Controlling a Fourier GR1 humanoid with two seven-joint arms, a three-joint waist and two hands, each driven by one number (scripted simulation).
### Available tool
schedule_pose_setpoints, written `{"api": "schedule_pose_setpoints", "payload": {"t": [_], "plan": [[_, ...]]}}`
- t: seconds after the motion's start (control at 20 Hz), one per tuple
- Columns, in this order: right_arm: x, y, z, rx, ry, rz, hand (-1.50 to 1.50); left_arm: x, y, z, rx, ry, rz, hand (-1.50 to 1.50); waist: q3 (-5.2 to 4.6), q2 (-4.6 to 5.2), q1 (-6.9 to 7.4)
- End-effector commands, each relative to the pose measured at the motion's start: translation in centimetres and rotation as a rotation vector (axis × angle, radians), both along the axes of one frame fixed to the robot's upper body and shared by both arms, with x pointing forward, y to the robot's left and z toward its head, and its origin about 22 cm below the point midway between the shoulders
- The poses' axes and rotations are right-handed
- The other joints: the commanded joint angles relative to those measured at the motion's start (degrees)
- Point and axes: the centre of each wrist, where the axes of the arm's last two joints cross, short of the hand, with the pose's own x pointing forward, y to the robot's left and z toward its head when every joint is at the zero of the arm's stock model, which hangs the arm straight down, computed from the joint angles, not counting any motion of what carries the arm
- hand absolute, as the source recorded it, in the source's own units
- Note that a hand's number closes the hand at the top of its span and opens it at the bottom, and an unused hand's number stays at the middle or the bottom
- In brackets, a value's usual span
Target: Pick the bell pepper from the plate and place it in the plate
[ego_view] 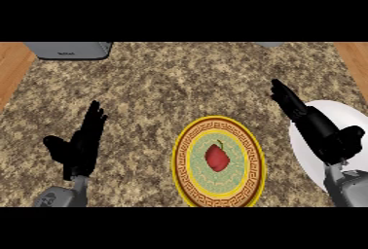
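head view: red bell pepper lying centred on patterned plate on bench, ungrasped; right hand flat-fingered above white plate, likely the drop target; left hand resting, fingers straight.

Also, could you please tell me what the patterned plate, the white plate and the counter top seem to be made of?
Patterned plate: probably glazed ceramic, judging by its smooth yellow rim and printed brown key border. White plate: plain, smooth and matte-looking; ceramic or plastic, hard to say. Counter top: looks like polished granite, from the speckled tan, brown and black grain.
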Motion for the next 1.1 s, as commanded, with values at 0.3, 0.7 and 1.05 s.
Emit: {"api": "schedule_pose_setpoints", "payload": {"t": [0.3, 0.7, 1.05], "plan": [[-0.3, -4.1, 0.3, -0.562, -0.213, -0.236, 1.5, 1.1, 3.8, 2.0, 0.175, 0.013, -0.03, 0.0, -3.44, -0.58, -3.03], [-8.8, 5.2, -11.3, -0.177, -0.358, -0.521, -1.5, 2.5, 4.8, 2.9, 0.18, 0.062, -0.076, 0.0, -1.23, 0.03, -2.0], [-9.6, 7.4, -8.1, -0.412, -0.267, -0.467, -1.5, 2.8, 4.5, 4.6, 0.18, 0.046, -0.089, 0.0, -1.34, -0.13, -1.41]]}}
